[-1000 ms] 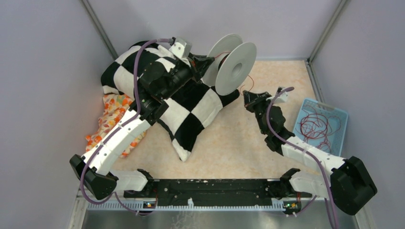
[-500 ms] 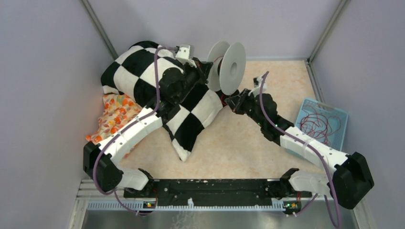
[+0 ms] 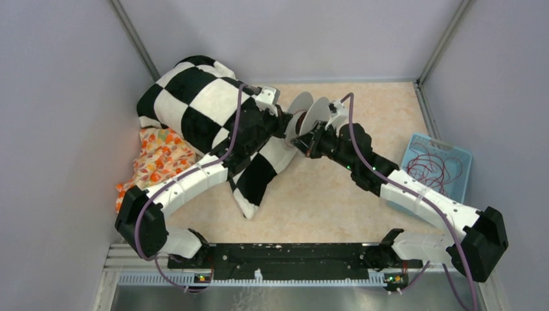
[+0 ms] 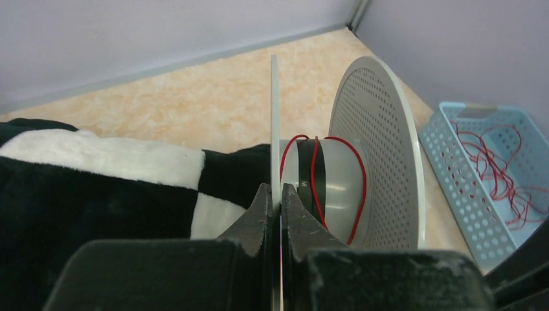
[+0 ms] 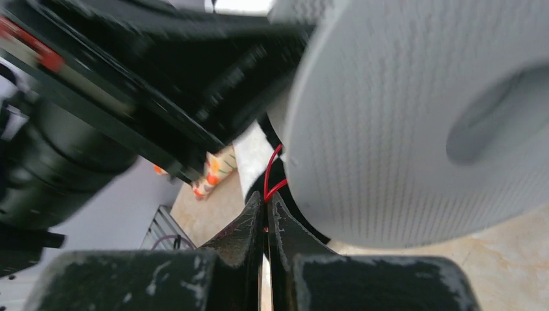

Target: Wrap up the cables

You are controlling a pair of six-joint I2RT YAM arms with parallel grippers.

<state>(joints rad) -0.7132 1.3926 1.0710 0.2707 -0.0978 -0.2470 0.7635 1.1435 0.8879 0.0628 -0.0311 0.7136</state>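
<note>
What matters here is how the cables [image 4: 314, 181] run from the spool [image 3: 309, 116] to the right end effector [image 5: 265, 204]. The left end effector [image 4: 275, 194] is clamped tight on the edge of the spool's nearer flange, holding it off the bench [image 3: 324, 194] with its hub axis lying roughly left to right between the two arms. A few red turns sit on the hub, between the flanges. The right end effector sits just beside the spool on its near side, fingers pinched together on one red cable that rises from the fingertips into the gap between the flanges. That view is blurred, so we judge rather than see plainly that the cable is truly caught. The right arm is therefore the one that leads the cable, and the pull has to stay across the hub axis, not along it, or the cable will ride up a flange. Many more cables lie loose in the blue basket [image 3: 421, 138] to the right, well apart from the spool.
</note>
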